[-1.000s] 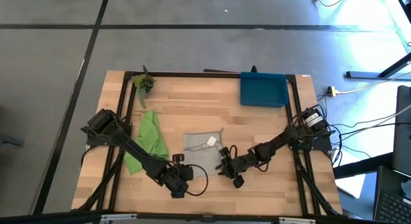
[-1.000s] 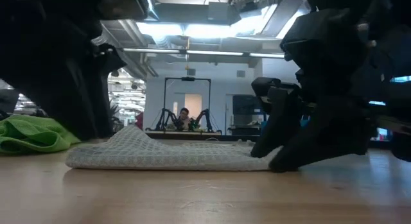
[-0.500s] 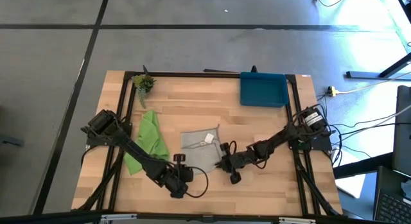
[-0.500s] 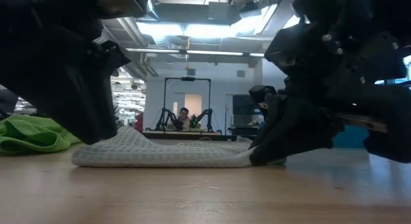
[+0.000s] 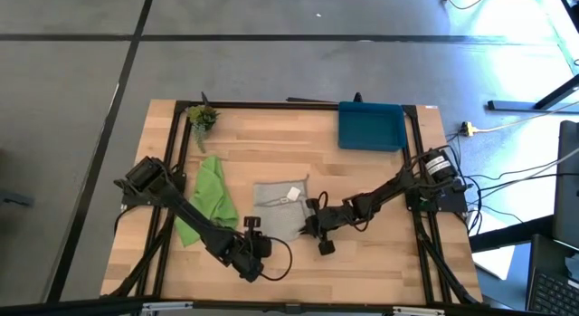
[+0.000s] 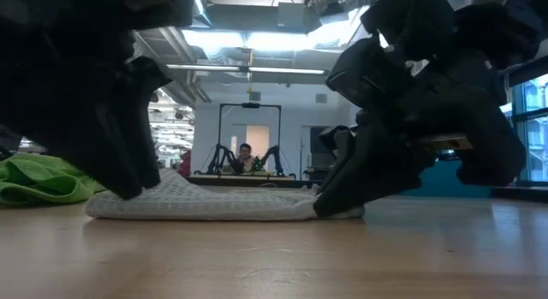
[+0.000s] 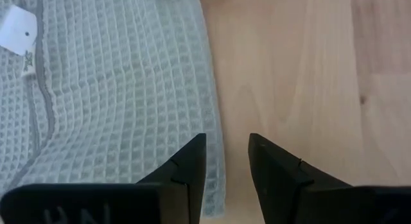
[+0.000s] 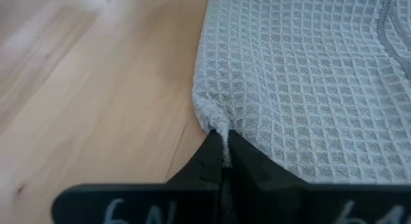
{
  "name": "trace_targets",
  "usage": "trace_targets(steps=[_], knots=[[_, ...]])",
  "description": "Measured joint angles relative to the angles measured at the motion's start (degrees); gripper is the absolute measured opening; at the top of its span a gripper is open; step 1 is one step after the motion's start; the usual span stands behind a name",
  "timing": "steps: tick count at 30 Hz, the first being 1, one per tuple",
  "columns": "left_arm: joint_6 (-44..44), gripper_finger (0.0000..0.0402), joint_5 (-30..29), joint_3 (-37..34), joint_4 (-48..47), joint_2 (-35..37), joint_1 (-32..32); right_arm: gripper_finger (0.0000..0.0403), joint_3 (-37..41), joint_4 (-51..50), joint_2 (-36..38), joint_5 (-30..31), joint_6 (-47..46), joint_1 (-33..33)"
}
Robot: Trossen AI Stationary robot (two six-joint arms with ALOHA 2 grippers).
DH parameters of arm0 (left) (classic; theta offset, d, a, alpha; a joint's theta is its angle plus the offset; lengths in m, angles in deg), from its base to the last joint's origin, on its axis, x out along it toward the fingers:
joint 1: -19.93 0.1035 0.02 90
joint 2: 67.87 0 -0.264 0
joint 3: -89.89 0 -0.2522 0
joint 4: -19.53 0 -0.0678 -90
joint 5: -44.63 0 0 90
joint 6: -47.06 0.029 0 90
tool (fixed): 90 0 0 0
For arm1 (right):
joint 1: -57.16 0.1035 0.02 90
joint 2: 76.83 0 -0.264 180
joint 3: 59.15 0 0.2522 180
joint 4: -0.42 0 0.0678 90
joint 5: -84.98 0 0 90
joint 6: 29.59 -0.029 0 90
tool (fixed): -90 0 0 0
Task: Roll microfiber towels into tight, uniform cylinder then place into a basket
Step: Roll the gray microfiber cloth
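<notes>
Lying apart: two towels (image 5: 280,207), one basket (image 5: 371,126).

On the table (image 5: 362,262), one towel (image 5: 279,207) lies between another towel (image 5: 208,200) and the basket (image 5: 371,126).

I count two microfiber towels on my table: one light grey towel (image 5: 279,207) lying flat near the middle, and one lime green towel (image 5: 206,200) crumpled toward the left side. The grey one carries one small white tag (image 5: 292,194). There is one dark-blue basket (image 5: 371,126) at the far edge, and one small potted plant (image 5: 202,118) at the far left corner. I have two arms, so two grippers: one left gripper (image 5: 256,250) and one right gripper (image 5: 310,224). In the low view, one person (image 6: 246,157) shows far off in the room.
</notes>
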Motion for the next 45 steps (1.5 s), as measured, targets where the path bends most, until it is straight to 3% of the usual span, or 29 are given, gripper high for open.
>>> trace_targets(steps=[12, 18, 30, 33, 39, 45], knots=[[-1.97, 0.0108, -3.56, 0.22, -1.20, -3.62, -0.67, 0.0010, -0.08, -0.06, 0.00, -0.88, -0.26, -0.49], [-2.26, 0.0108, -9.39, -0.20, -4.39, -3.39, -0.87, 0.0010, -0.08, -0.04, 0.04, -1.15, -0.05, -0.49], [-5.26, 0.0107, -8.51, 0.02, -7.54, -3.76, 0.47, 0.0010, -0.10, 0.16, 0.07, -1.53, 0.16, -0.76], [-5.52, 0.0091, -7.06, 0.07, -7.48, -3.74, 0.83, 0.0010, -0.10, 0.13, 0.09, -1.51, 0.16, -0.76], [-6.57, 0.0009, -4.08, 0.13, -7.38, -3.66, 1.02, 0.0011, -0.13, 0.04, 0.11, -1.48, 0.11, -0.76], [-6.38, 0.0002, -1.21, 2.59, -10.54, -3.60, 1.43, 0.0009, -0.19, -0.75, 0.16, -1.41, -0.01, -0.76]])
